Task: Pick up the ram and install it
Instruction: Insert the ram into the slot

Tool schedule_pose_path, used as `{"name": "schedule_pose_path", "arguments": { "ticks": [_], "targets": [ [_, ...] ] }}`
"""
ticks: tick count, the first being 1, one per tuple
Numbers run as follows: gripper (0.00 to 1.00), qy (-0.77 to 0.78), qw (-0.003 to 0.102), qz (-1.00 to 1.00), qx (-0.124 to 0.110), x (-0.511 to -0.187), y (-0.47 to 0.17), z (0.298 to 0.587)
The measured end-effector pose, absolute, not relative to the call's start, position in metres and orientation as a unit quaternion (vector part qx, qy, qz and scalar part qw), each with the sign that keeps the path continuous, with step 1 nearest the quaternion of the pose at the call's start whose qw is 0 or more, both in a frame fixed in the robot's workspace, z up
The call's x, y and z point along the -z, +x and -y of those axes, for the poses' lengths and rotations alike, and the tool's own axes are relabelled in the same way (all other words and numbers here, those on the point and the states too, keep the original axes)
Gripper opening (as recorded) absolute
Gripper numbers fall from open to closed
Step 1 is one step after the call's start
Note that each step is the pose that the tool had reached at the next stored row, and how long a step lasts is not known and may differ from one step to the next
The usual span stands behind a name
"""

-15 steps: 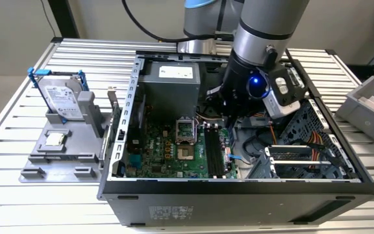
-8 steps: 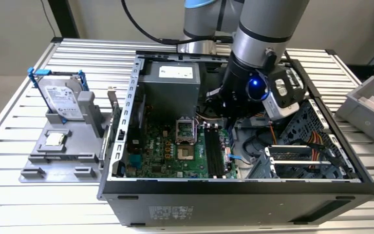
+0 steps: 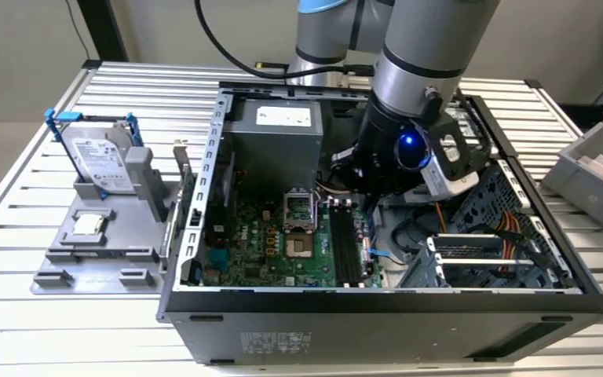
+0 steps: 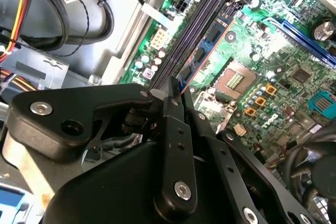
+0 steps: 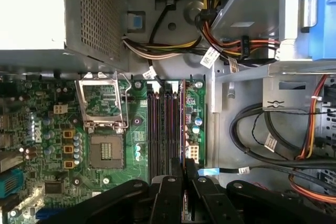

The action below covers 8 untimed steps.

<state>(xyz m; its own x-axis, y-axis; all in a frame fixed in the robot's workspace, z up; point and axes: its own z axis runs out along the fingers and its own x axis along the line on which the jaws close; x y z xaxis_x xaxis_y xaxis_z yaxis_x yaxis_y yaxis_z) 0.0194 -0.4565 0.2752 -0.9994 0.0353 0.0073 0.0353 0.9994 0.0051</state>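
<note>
The ram is a thin bluish board seen edge-on, and my gripper is shut on its near end. It lies parallel to the black memory slots on the green motherboard and close above them. In the first wrist view the ram runs along the slot row's side nearest the cable bay, with the gripper over its end. I cannot tell whether it sits in a slot. In the exterior view the arm's wrist reaches down into the open computer case and hides the fingers.
An empty processor socket lies beside the slots. The power supply fills the case's back, and cable bundles lie beside the motherboard. Outside the case, a grey fixture holds a hard drive and a small silver chip. A grey bin stands at the exterior view's right.
</note>
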Motion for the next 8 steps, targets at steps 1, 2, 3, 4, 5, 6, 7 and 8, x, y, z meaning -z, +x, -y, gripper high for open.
{"name": "schedule_pose_path", "arguments": {
  "ticks": [1, 2, 3, 4, 5, 6, 7, 8],
  "targets": [
    [0.0, -0.018, 0.004, 1.0, 0.003, -0.274, 0.0195, 0.4565],
    [0.0, -0.018, 0.004, 1.0, 0.003, -0.2727, 0.0194, 0.4566],
    [0.0, -0.018, 0.004, 1.0, 0.003, -0.271, 0.0195, 0.4565],
    [0.0, -0.018, 0.004, 1.0, 0.002, -0.2698, 0.0195, 0.4565],
    [0.0, -0.018, 0.004, 1.0, 0.002, -0.2689, 0.0195, 0.4565],
    [0.0, -0.018, 0.004, 1.0, 0.002, -0.2685, 0.0195, 0.4565],
    [0.0, -0.018, 0.004, 1.0, 0.002, -0.2685, 0.0195, 0.4566],
    [0.0, -0.018, 0.004, 1.0, 0.002, -0.2685, 0.0195, 0.4566]
  ]
}}
